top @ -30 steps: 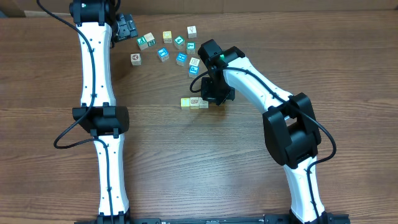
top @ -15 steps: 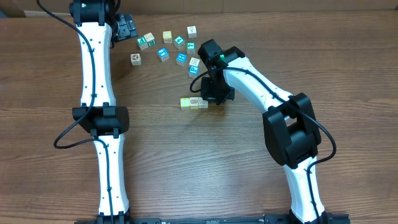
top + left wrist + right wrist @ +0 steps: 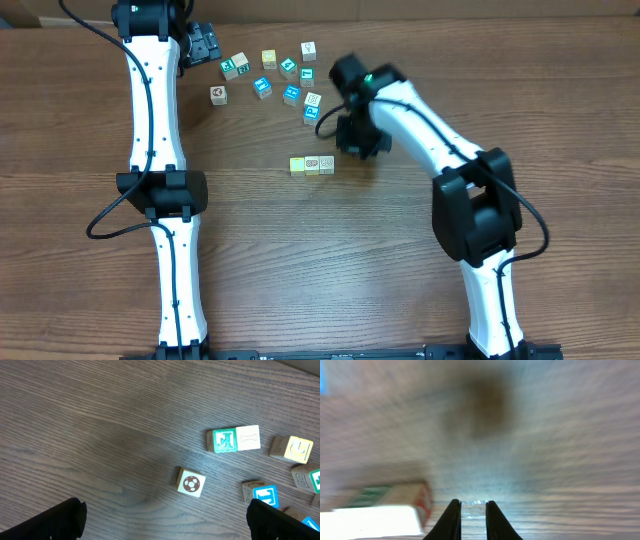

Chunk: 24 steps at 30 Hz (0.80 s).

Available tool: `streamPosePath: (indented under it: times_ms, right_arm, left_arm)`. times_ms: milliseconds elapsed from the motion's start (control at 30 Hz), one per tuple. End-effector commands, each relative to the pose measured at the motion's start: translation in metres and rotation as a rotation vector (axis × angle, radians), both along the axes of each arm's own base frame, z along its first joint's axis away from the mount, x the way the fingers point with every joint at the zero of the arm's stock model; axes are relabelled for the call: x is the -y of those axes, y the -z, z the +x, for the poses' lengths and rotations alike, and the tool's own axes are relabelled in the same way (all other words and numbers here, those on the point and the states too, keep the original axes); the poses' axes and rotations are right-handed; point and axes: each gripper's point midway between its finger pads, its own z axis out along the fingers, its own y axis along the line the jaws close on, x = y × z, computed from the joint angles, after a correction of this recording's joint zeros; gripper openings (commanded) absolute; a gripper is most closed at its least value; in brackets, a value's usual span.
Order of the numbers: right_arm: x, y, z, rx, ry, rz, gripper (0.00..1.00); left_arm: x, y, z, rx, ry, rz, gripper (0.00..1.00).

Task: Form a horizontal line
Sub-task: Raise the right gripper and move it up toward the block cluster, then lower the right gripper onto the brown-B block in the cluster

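While judging progress, count 3 touching cubes in the horizontal line [image 3: 312,164] at the middle of the table [image 3: 300,260]: 1 yellow-green, 2 cream. Looks like a pause between placements. Find the right gripper [image 3: 352,140] hovering just up-right of the row's end, pinched nearly closed on nothing. Find the left gripper [image 3: 205,45] spread wide and empty by the far edge. Next, probably: fetch 1 cream piece from the loose cubes [image 3: 262,87] beyond and set it flush at an end. See no containers anywhere.
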Motion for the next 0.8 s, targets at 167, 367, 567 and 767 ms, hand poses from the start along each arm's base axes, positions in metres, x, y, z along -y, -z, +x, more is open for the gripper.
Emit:
streamPosePath:
  times_ms: [167, 367, 567, 767]
  right_arm:
    - [-0.022, -0.142, 0.104, 0.505, 0.035, 0.201, 0.21]
    - [-0.052, -0.123, 0.127, 0.588, 0.005, 0.248, 0.48]
    - [-0.074, -0.064, 0.133, 0.532, -0.022, 0.229, 0.63]
    - [-0.084, -0.002, 0.127, 0.443, -0.043, 0.189, 0.62]
  left_arm:
    - [-0.002, -0.022, 0.0, 0.046, 0.005, 0.014, 1.0]
    - [-0.002, -0.022, 0.0, 0.046, 0.005, 0.014, 1.0]
    - [-0.002, -0.022, 0.0, 0.046, 0.005, 0.014, 1.0]
    - [-0.002, -0.022, 0.0, 0.046, 0.005, 0.014, 1.0]
